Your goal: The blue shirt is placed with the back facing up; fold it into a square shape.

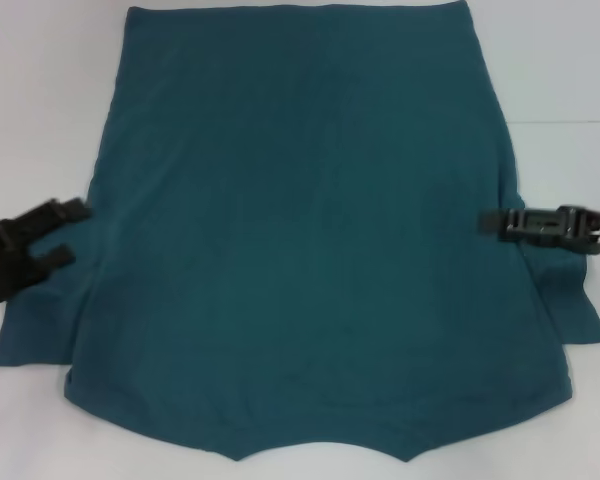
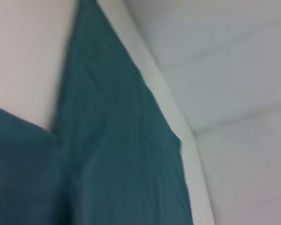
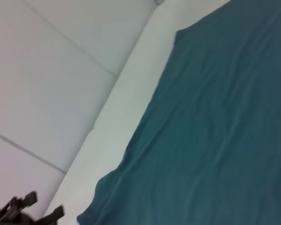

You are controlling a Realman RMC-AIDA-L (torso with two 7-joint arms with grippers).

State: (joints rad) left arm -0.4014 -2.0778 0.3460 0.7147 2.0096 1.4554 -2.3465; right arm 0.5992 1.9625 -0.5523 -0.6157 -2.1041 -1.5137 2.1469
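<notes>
The blue shirt (image 1: 300, 230) lies flat on the white table (image 1: 560, 70), plain back up, hem at the far side and collar at the near edge. Its sleeves stick out at the near left (image 1: 35, 340) and near right (image 1: 570, 310). My left gripper (image 1: 68, 236) is open, low beside the shirt's left edge just above the left sleeve, holding nothing. My right gripper (image 1: 485, 222) lies level over the shirt's right edge above the right sleeve. The shirt also shows in the left wrist view (image 2: 112, 154) and the right wrist view (image 3: 215, 131).
The shirt's hem stops short of the table's far edge (image 1: 300, 5). White table shows to the left (image 1: 30, 100) and right of the shirt. The wrist views show the table's pale edge (image 3: 126, 93) with tiled floor (image 3: 47, 84) beyond it, and the left gripper far off (image 3: 30, 211).
</notes>
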